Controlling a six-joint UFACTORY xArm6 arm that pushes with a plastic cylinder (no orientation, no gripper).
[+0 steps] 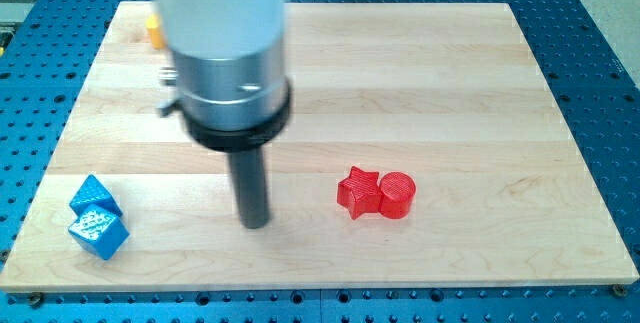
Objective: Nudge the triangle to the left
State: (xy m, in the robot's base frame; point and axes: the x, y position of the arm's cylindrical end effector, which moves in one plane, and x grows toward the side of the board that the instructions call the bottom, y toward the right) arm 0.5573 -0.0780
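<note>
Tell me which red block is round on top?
The red cylinder block, the right one of the touching red pair. Its top is a flat circle, whereas the red star block beside it has points.

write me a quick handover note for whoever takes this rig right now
My tip is down on the board, in open space between the two blue blocks at the view's lower left and the red pair at centre right. It touches nothing.
Red star and red cylinder sit side by side, touching. A yellow block peeks out behind the arm at the top left, shape hidden.
The upper blue block reads clearly as a triangle.
Done: cannot tell of any nudge. Left: push the triangle left.
</note>
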